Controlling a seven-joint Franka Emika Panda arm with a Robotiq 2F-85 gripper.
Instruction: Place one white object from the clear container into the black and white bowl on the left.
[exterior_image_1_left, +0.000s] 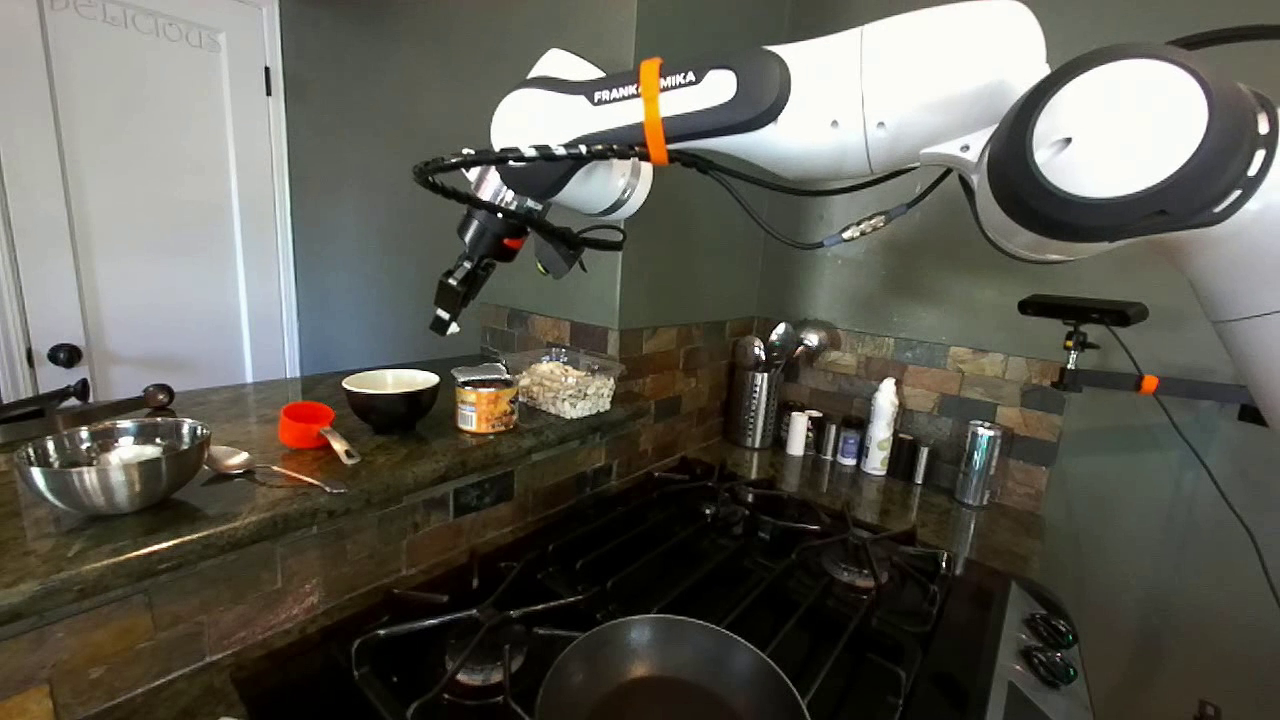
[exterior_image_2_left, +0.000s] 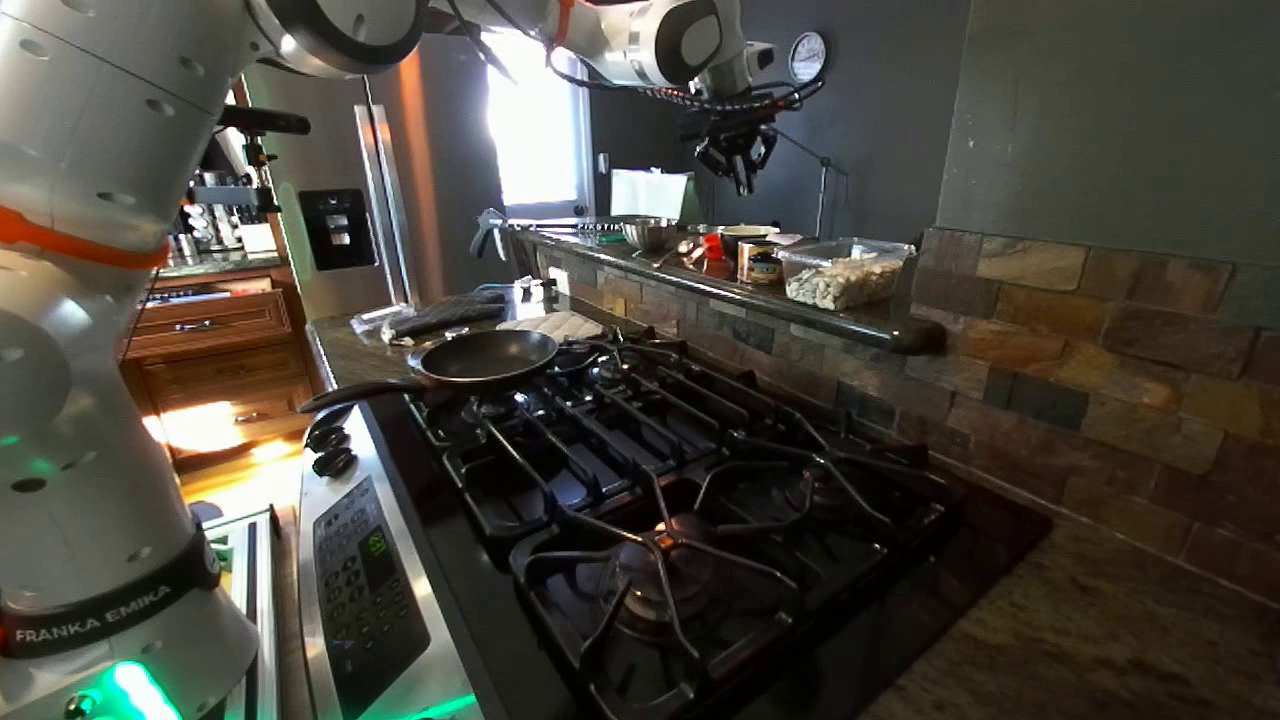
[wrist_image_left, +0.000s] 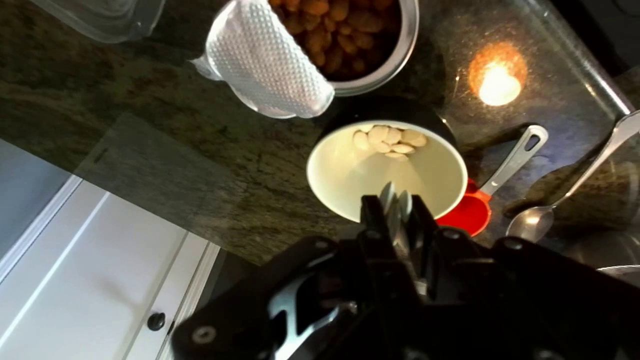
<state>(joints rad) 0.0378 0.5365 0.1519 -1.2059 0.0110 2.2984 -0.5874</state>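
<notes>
In an exterior view the far window (exterior_image_2_left: 540, 125) burns out to white, sun patches the left drawers (exterior_image_2_left: 220, 375), and green light glows on my near base (exterior_image_2_left: 130, 640). In the wrist view, orange-rimmed glare blazes on the counter (wrist_image_left: 240, 165) near the bowl (wrist_image_left: 360, 172); my gripper (wrist_image_left: 395, 205), up close, is black and blurred.

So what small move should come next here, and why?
Probably lower the gripper toward the black and white bowl before opening: at least one white object shows in its grip, and both exterior views show the gripper well above the bowl.
</notes>
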